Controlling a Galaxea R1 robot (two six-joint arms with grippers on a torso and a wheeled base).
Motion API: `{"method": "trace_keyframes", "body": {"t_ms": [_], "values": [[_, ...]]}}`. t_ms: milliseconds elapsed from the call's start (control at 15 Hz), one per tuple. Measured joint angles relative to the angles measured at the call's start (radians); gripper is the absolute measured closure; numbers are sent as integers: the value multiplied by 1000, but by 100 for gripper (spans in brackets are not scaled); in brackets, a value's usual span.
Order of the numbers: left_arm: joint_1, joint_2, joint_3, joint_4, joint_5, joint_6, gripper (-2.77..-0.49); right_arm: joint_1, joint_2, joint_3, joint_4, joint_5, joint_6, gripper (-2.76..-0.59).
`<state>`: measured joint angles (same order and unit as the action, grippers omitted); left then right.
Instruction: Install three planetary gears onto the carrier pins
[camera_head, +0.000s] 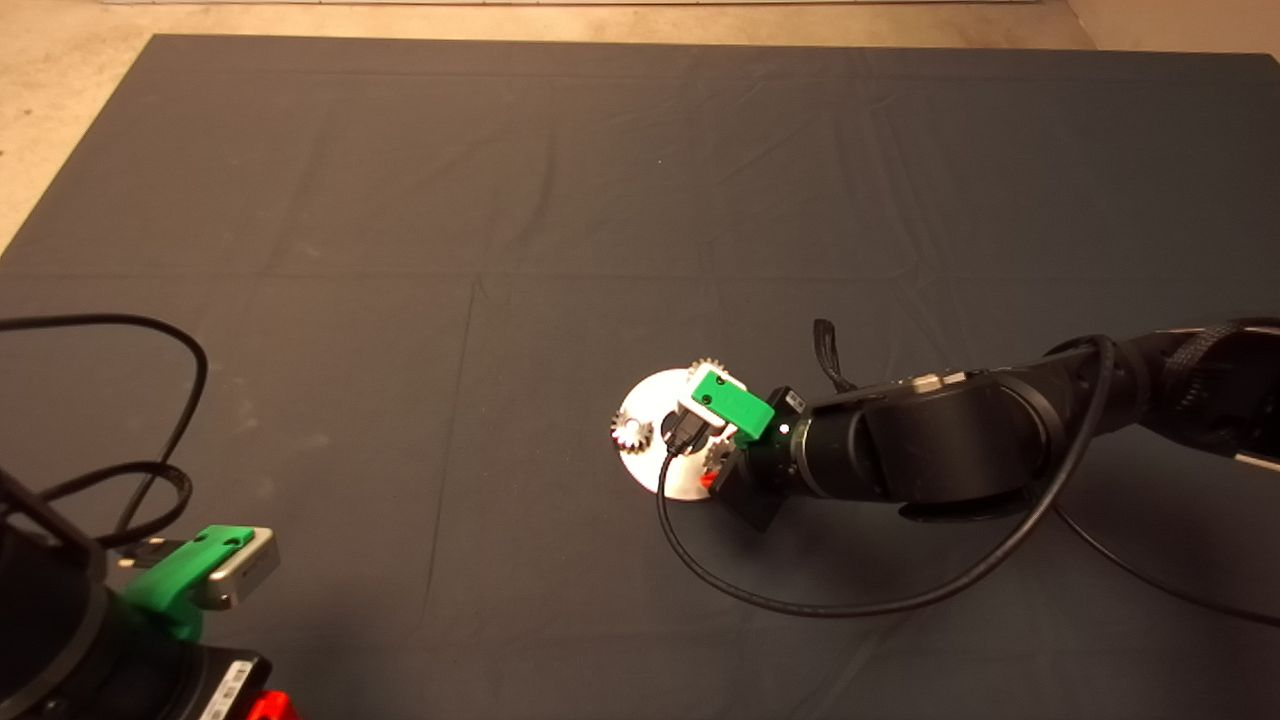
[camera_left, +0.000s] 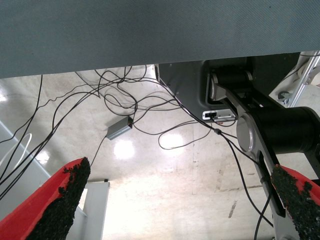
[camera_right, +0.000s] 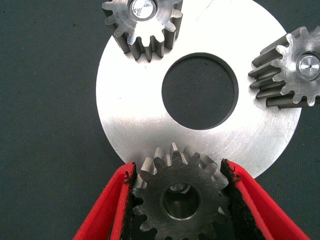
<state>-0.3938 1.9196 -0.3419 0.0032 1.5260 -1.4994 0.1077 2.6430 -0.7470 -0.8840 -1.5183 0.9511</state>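
Right of centre in the head view, the right claw (camera_head: 706, 470) is clamped on the toothed rim of the third gear (camera_right: 181, 199), held flat with its bore upright over the last pin (camera_right: 176, 188) at the near edge of the disc (camera_right: 130, 115). The other two gears (camera_right: 142, 22) already sit on their pins. The gear looks small, stiff, heavy for its size and slippery, so gripping opposite teeth seems wise. The left claw (camera_left: 175, 200) waits at lower left, fingers apart.

- Silvery disc (camera_right: 130, 115), faint brushed streaks.
- Grey-silver toothed gears (camera_right: 181, 197).
- Red fingers (camera_right: 107, 210), black speckled pads.
- Plain dark grey mat (camera_head: 400, 250).
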Motion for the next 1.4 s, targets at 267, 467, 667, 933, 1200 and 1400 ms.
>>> {"method": "trace_keyframes", "body": {"t_ms": [267,467,667,933,1200,1400], "values": [[0,0,0,0,0,0,-262,0,1,2,0,0,0,-109],[0,0,0,0,0,0,-262,0,3,2,0,0,0,-110],[0,0,0,0,0,0,-262,0,3,2,0,0,0,-110],[0,0,0,0,0,-1,-262,-1,6,2,-2,-2,0,-110],[0,0,0,0,0,-1,-262,-14,11,2,-11,-14,0,-110],[0,0,0,0,0,-1,-262,-16,14,2,-13,-18,-4,-112]]}}
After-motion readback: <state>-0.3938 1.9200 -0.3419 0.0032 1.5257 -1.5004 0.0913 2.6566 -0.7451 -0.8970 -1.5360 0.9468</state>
